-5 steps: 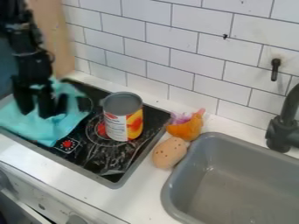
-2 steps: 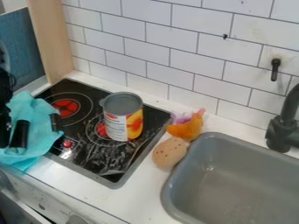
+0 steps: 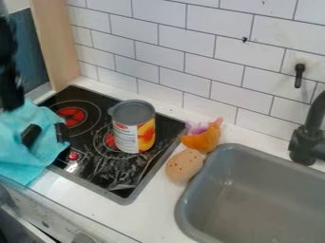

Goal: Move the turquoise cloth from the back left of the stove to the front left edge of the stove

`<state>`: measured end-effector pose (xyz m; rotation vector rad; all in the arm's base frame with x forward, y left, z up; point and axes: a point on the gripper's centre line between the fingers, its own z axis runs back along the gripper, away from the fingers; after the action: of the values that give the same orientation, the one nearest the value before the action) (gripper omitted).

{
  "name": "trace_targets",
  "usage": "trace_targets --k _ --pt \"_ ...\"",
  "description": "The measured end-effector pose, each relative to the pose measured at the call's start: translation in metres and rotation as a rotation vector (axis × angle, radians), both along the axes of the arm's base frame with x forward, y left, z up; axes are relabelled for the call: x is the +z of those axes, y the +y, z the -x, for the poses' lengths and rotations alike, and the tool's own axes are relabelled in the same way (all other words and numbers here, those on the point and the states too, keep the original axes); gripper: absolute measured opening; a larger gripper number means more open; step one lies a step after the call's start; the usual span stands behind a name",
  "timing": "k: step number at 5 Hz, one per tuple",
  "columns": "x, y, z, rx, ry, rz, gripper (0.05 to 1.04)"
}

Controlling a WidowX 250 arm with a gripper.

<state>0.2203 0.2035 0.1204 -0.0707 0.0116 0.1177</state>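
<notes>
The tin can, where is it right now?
In the camera view, the tin can stands upright just left of centre on the black stovetop, between the blue cloth at left and the orange toy at right.

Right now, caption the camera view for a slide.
Black gripper against a turquoise cloth, with a can standing on the black stovetop near a gray sink.

You had the can [image 3: 134, 129] on the stovetop [image 3: 114, 176], the cloth [image 3: 24, 147] at its left end. On its right, the potato [image 3: 184, 166] lay before the toy [image 3: 202, 141], left of the sink [image 3: 260, 204]; the wall [image 3: 158, 61] stood behind.
</notes>
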Motion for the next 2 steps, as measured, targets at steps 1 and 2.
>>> trace_targets --k 1,2 --pt "0.025 -0.016 -0.005 -0.039 -0.071 0.005 1.000" --pt "0.031 -0.062 0.005 -0.144 -0.083 -0.001 1.000"
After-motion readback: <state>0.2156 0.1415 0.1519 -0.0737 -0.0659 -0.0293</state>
